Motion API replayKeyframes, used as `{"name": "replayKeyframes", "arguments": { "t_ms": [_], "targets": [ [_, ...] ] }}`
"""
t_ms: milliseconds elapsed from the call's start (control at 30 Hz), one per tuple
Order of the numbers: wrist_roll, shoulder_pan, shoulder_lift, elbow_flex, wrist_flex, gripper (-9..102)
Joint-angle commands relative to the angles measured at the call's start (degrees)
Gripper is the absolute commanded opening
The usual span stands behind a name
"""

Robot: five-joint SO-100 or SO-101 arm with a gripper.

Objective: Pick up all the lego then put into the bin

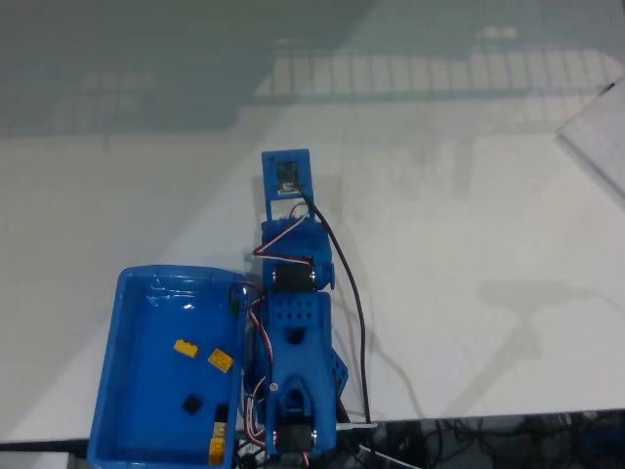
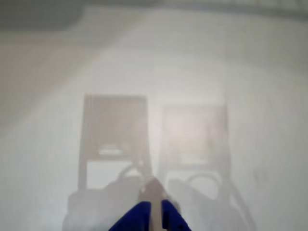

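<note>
The bin (image 1: pixel 109 376) is a shallow bright blue tray at the lower left of the fixed view, beside the arm's base. Lego lies on its floor: one yellow brick (image 1: pixel 185 347), a second yellow brick (image 1: pixel 222 361) and a black brick (image 1: pixel 192 402). A further yellow and black bit (image 1: pixel 220 445) shows at the bin's lower right edge; I cannot tell what it is. The blue arm (image 1: pixel 298 322) reaches forward from its base. In the wrist view my gripper (image 2: pixel 155 211) points at bare white table, its blue fingertips (image 2: pixel 143 214) nearly touching with nothing between them.
White table stretches ahead and to the right of the arm. A pale sheet or board (image 1: pixel 598 132) lies at the far right edge. A black cable (image 1: pixel 359 322) runs down the arm's right side. The table's front edge (image 1: pixel 488 420) runs along the bottom.
</note>
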Motion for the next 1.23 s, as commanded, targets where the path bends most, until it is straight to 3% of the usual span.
{"name": "replayKeyframes", "arguments": {
  "t_ms": [0,233,1200],
  "targets": [
    [-0.79,0.53,0.88,1.93,3.43,0],
    [-2.11,1.85,0.97,2.02,11.78,0],
    [-1.85,2.37,-1.05,2.02,11.95,0]
  ]
}}
